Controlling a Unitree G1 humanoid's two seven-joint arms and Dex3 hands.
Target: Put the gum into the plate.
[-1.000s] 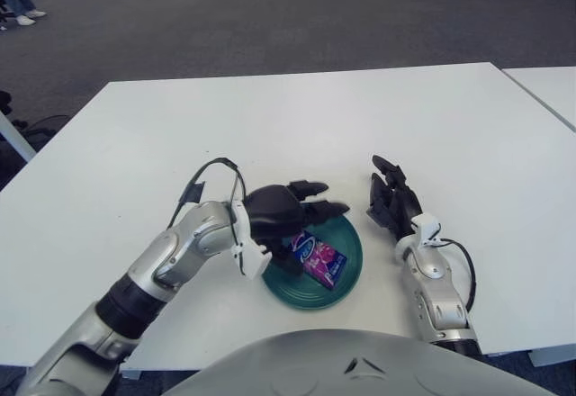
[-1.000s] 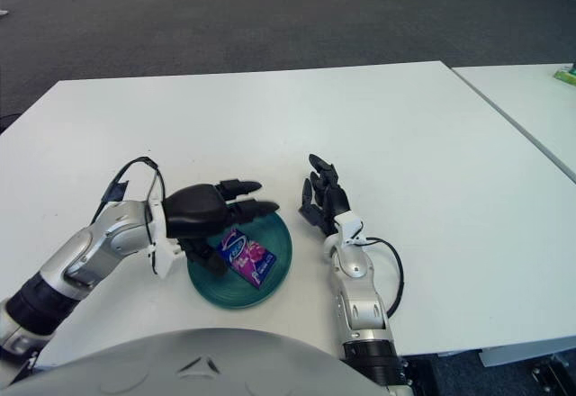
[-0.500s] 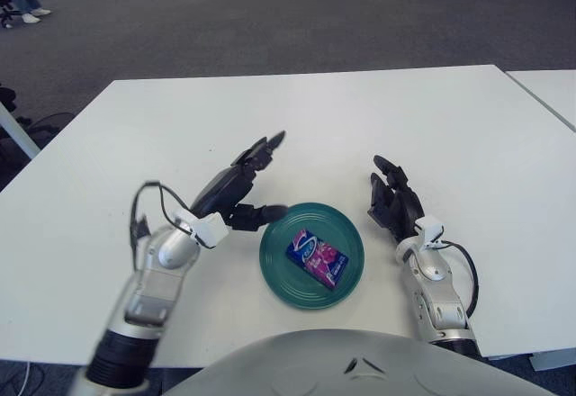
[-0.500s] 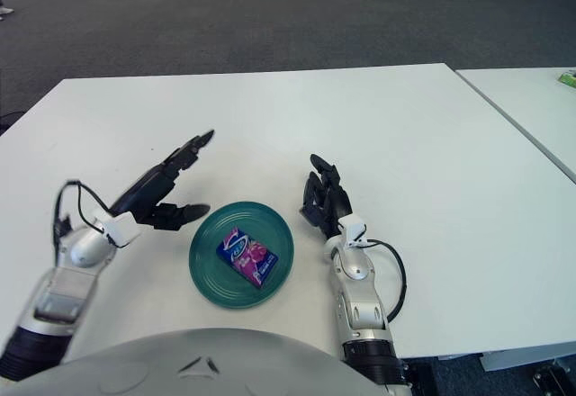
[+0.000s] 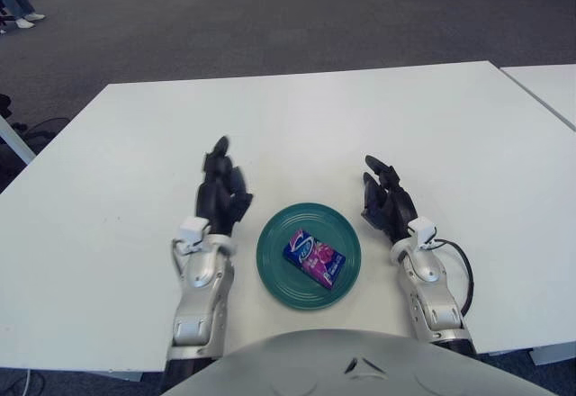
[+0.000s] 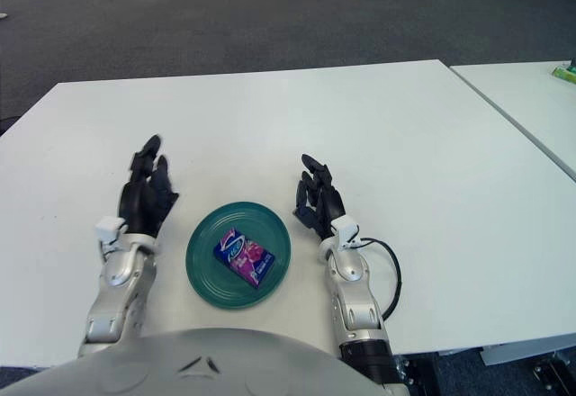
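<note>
White table (image 5: 378, 117) held a green plate (image 5: 274, 274) with the gum (image 5: 315, 257) lying inside it, left hand (image 5: 221, 200) at nine o'clock and right hand (image 5: 386, 204) at three o'clock, both with fingers spread, empty

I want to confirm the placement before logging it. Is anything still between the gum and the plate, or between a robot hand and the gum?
Nothing visible. The gum already lies inside the plate. The left robot hand and right robot hand rest open on the table, one on each side of the plate, holding nothing.
</note>
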